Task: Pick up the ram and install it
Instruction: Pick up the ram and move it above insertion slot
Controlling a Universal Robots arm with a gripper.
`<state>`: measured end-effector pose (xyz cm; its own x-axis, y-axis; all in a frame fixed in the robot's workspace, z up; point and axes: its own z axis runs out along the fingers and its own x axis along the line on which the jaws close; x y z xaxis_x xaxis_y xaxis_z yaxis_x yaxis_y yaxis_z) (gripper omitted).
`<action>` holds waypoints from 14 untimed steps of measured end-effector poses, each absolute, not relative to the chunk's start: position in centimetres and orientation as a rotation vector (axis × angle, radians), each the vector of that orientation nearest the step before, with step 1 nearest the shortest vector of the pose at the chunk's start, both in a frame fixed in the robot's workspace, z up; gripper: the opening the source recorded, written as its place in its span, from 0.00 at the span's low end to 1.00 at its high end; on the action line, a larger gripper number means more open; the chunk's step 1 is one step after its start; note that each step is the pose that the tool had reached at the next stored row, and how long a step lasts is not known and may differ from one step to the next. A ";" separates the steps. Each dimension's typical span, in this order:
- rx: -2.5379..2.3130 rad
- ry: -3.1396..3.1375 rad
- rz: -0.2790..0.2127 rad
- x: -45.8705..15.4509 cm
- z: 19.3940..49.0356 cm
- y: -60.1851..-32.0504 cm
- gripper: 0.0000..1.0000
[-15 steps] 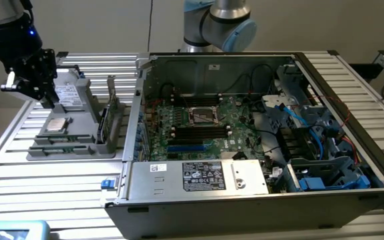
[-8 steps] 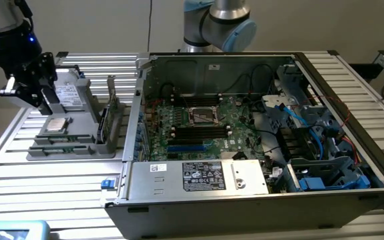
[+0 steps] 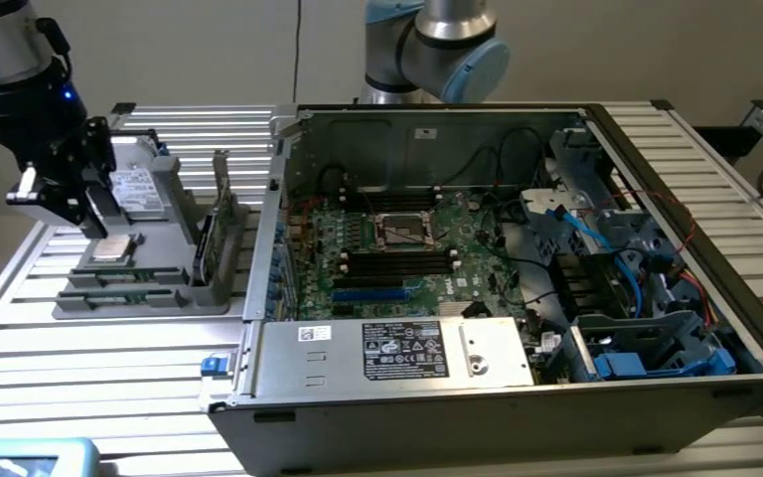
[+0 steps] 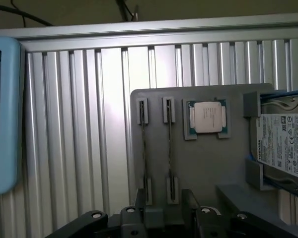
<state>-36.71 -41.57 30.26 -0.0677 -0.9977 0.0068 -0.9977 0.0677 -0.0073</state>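
The gripper (image 3: 95,221) hangs at the upper left of the exterior view, over the gray parts tray (image 3: 163,250) that sits on the slatted aluminium table (image 3: 90,348). In the wrist view its two dark fingers (image 4: 139,199) stand apart with nothing clamped between them — open and empty.

The ram lies in the tray, at its near end in the exterior view, in the lower left quarter of the frame. It is two thin green sticks set side by side in their own slots: one ram stick (image 3: 127,275) and, just in front of it, a second ram stick (image 3: 116,296). In the wrist view both run edge-on along the tray, parallel and a little apart, and one end of each lies close by the fingertips.

Just beside the sticks the square silver processor chip (image 3: 112,248) rests in its own recess, and beyond it lies a hard drive (image 3: 136,189) with a white label. A taller green card (image 3: 223,214) stands upright at the tray's edge nearest the open computer case (image 3: 488,388), which fills the centre and right of the frame — its motherboard (image 3: 395,258) is exposed.
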 end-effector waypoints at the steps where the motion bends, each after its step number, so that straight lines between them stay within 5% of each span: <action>1: -2.145 2.295 -0.016 -36.7 30.1 -41.6 0.42; 14: -2.149 2.291 -0.016 -36.9 27.7 -42.7 0.42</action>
<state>-36.90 -42.66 27.69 -0.0642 -0.9979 0.0066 -0.9979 0.0641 -0.0076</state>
